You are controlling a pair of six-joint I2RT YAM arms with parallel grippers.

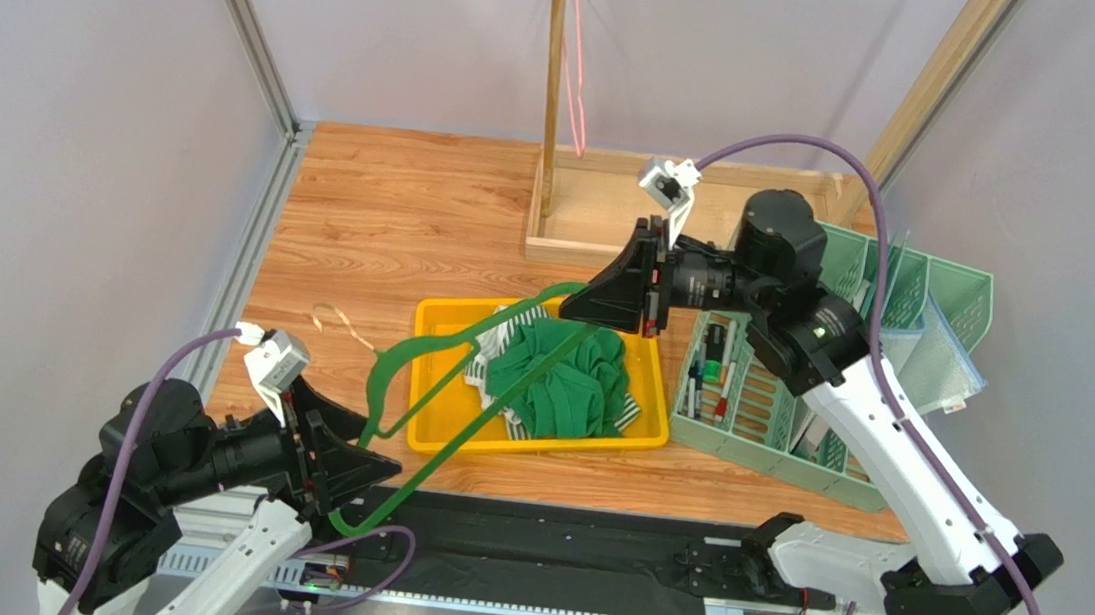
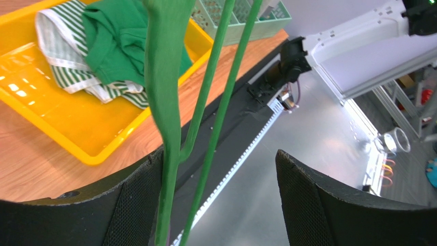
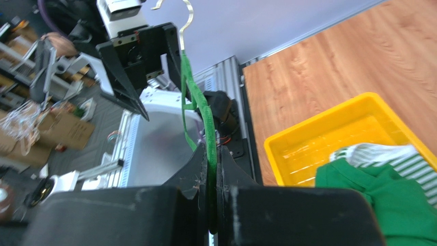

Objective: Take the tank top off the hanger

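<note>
From above, the right claw [image 1: 578, 311] is pressed together on one end of a green hanger [image 1: 384, 379], which runs slantwise down to the left claw [image 1: 350, 485]. The tank top [image 1: 561, 384], green with striped trim, lies bunched in a yellow tray [image 1: 601, 446] on the wooden desk [image 1: 396, 218], just beside a pale green basket [image 1: 754, 418]. The left wrist view shows that claw spread wide. The hanger's thin bars pass between its fingers [image 2: 138, 205], close to one of them, and seem not to be gripped. The right wrist view shows its fingers pinching the hanger's rim, with the metal hook [image 3: 187, 20] pointing away towards the left claw. The hanger looks bare, so the shirt is probably off already. The next move is likely to carry the hanger clear and set it down without snagging the cloth. No brand, label or writing can be read.
</note>
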